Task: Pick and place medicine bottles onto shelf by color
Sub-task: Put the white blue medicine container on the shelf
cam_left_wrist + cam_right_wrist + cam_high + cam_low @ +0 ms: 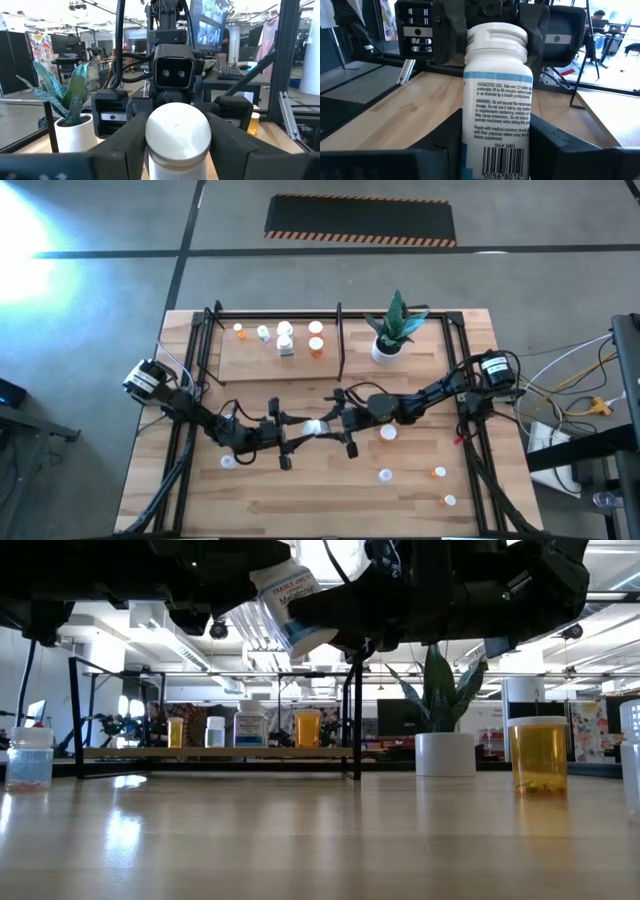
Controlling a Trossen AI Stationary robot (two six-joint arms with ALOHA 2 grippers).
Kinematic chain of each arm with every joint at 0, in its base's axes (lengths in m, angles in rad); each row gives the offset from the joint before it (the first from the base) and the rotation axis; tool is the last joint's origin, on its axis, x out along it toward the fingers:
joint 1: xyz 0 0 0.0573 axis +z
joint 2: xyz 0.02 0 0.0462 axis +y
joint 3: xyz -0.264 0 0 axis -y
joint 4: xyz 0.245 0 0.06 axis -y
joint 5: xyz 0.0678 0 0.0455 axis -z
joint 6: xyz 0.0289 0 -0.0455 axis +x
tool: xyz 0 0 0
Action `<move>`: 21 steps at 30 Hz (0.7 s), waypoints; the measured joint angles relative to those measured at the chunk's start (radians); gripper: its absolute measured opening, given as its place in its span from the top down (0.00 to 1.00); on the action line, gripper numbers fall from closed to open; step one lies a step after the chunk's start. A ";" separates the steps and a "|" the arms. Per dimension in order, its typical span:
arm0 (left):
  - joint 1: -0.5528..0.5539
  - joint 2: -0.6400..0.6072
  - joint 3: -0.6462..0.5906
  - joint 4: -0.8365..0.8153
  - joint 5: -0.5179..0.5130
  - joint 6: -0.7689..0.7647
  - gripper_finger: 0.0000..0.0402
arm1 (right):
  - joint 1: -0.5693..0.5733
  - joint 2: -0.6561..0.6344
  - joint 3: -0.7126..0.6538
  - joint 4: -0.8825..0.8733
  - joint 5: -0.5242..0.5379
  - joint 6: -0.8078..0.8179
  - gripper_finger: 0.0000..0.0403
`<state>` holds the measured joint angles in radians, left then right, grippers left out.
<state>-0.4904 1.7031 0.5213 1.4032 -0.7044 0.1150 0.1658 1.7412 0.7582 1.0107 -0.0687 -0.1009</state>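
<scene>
White and orange bottles sit in three groups. At the far left of the table [300, 500] one loose bottle [228, 461] with a white cap stands alone, near the left arm. On the shelf [250, 365] six bottles stand: an orange one [239, 330], three white ones [263, 333] [285, 330] [287, 347] and two more orange ones [316, 328] [317, 346]. The black bar [340, 340] at the shelf's right end separates them from the plant in a white pot [388, 345], which stands on the table.

In front of the shelf, at mid-table and lifted clear of the wood, a white bottle [315, 427] hangs tilted between both arms. The left gripper [303, 432] pinches it at the white cap, and the right gripper [330, 424] clamps its fingers on the body near the base. The two arms and their cables cross the space between the loose bottles and the shelf.

The label in the right wrist view reads "SUGGESTED USE: Take one (1) tablet" and "WARNING: Do not exceed", with a barcode numbered 0056 8012.

On the right half of the table four more loose bottles stand: one white [388, 433] [385, 474] and three orange
</scene>
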 joint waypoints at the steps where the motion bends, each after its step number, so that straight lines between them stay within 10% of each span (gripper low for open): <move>1: 0.000 -0.001 0.000 -0.003 0.000 0.000 0.61 | 0.000 0.000 0.000 -0.007 0.000 -0.003 0.60; 11: 0.002 -0.191 0.003 -0.397 0.020 -0.094 0.61 | -0.011 -0.037 0.009 -0.291 0.003 -0.015 0.30; 21: 0.128 -0.536 0.190 -1.450 0.034 -0.293 0.61 | -0.011 -0.289 0.007 -0.783 0.209 0.040 0.23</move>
<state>-0.3627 1.1671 0.7117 -0.0469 -0.6706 -0.1777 0.1545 1.4518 0.7654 0.2273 0.1407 -0.0607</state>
